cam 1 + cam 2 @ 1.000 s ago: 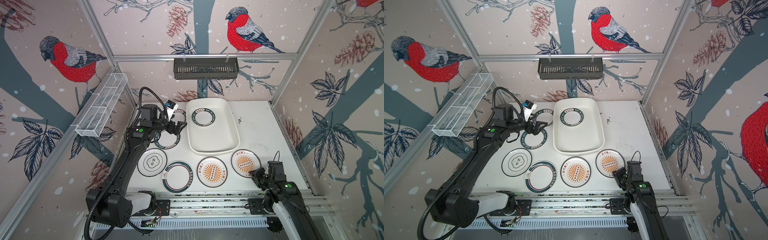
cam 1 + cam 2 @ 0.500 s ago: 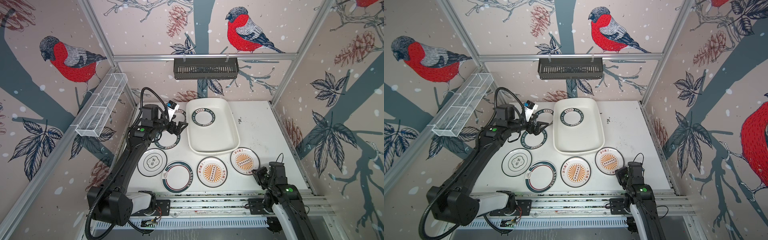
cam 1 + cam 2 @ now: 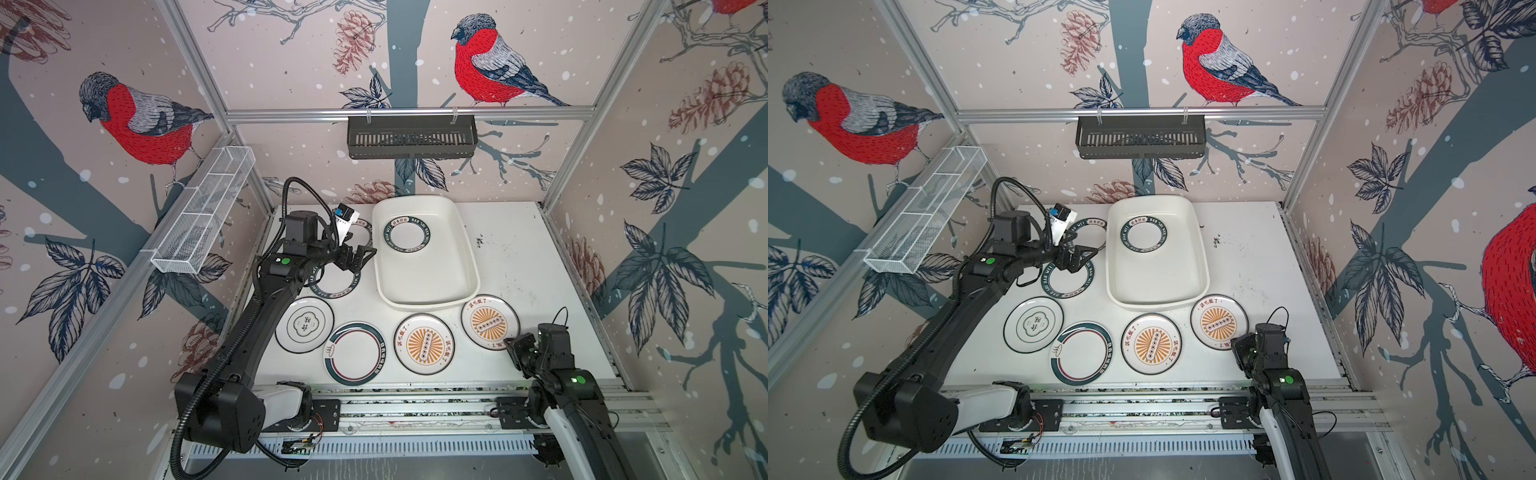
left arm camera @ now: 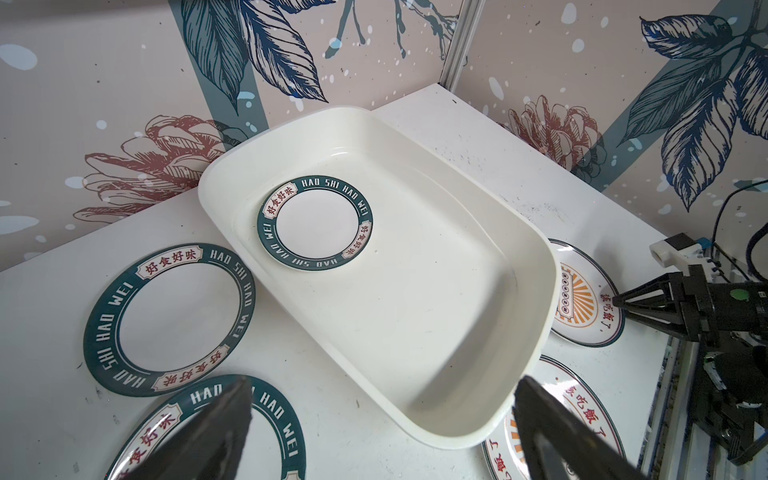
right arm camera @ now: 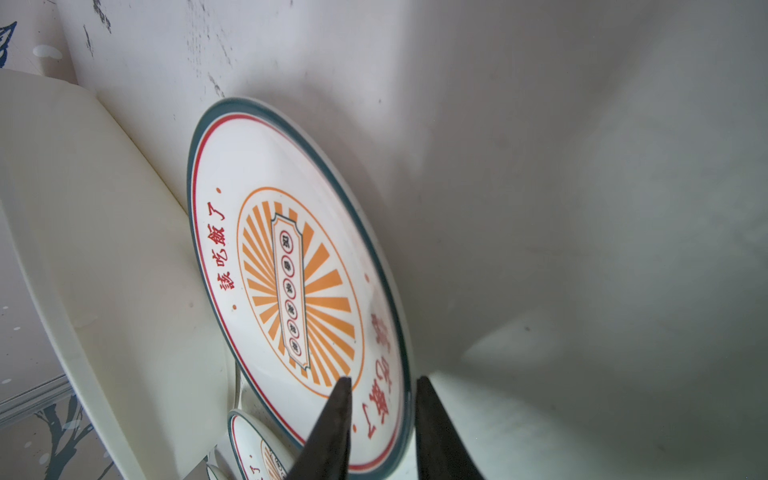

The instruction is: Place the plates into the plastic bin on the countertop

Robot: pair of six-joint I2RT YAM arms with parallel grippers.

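Left arm (image 3: 266, 316) partly hides two lettered plates (image 3: 338, 295)

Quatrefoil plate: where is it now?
In both top views, the quatrefoil plate lies near-left on the countertop, beside the left arm, left of the teal-banded plate.

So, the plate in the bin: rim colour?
Plate rim: dark teal, white lettering; best in left wrist view.
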